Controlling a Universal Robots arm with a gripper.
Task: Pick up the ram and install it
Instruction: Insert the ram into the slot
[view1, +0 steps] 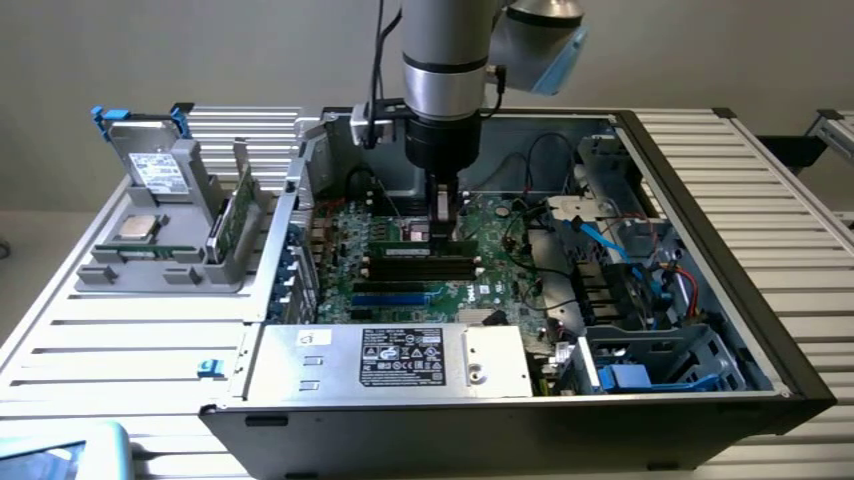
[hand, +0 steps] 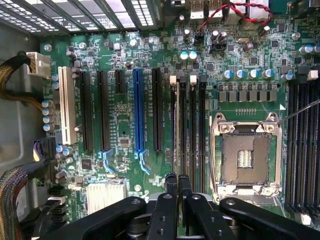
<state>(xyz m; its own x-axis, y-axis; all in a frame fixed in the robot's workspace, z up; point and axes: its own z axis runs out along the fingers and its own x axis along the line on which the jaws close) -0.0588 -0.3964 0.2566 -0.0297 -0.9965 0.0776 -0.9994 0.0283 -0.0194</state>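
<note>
Standing on its long edge at the row of black memory slots (view1: 424, 268), the long, thin green circuit-board ram (view1: 398, 250) with its small white label is seen in the exterior view inside the open dark metal computer case (view1: 747, 260). The black pincer (view1: 447, 236) of the silver arm is lowered straight down onto it and is clenched on its upper edge, toward the end at the exterior view's right.

In the wrist view the pincer (hand: 178, 181) is shown with its two fingers pressed close together. The ram (hand: 178, 130) is seen edge-on as a thin strip running out from between them, in line with the memory slots (hand: 192, 130) and near the square metal-framed processor socket (hand: 245, 155). Whether the ram is fully seated cannot be told.

The green motherboard (view1: 387, 296) is crossed by a blue expansion slot (hand: 138, 110). On the slatted metal table (view1: 80, 340), at the exterior view's left of the case, a grey holder (view1: 127, 272) is set. In it a square silver processor chip (view1: 138, 226) and a grey drive with a white label (view1: 160, 178) are kept.
</note>
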